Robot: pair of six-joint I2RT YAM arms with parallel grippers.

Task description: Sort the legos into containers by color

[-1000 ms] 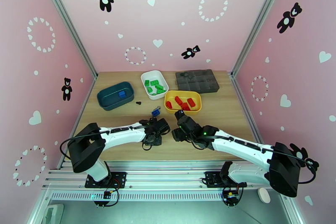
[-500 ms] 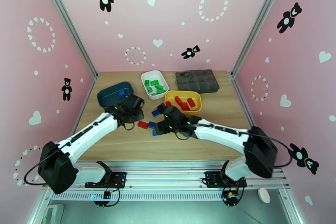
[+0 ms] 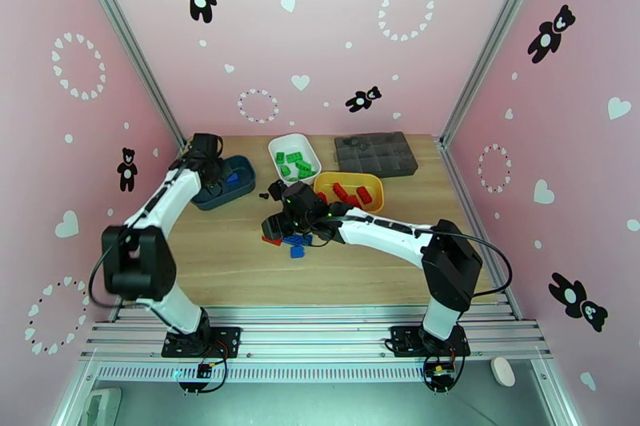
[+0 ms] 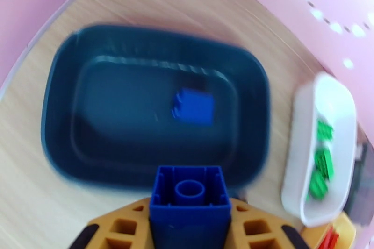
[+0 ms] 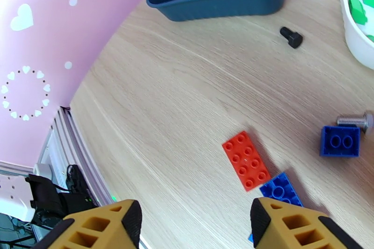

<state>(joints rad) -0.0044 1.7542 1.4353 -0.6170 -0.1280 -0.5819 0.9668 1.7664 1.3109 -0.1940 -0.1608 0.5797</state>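
My left gripper (image 4: 190, 205) is shut on a blue lego (image 4: 190, 189) and hangs over the near rim of the dark teal container (image 4: 65, 105). One blue lego (image 4: 194, 106) lies inside that container. From above, the left gripper (image 3: 212, 166) sits at the teal container (image 3: 244, 184). My right gripper (image 5: 191, 231) stands open and holds nothing, low over the table beside a red lego (image 5: 245, 160) and two blue legos (image 5: 280, 189) (image 5: 340, 141). Seen from the top, the right gripper (image 3: 282, 225) is just above the loose legos (image 3: 298, 242). The white container (image 3: 274, 152) holds green legos, the yellow container (image 3: 376, 208) red ones.
A black screw (image 5: 291, 37) lies between the teal container and the loose legos. A silver screw (image 5: 355, 120) touches the far blue lego. The dark grey organizer box (image 3: 376, 153) stands at the back right. Pink walls close in the table on three sides.
The left arm swung from the table's middle out to the teal container, carrying the blue lego. The right gripper moved left and forward from the near middle to the loose legos.
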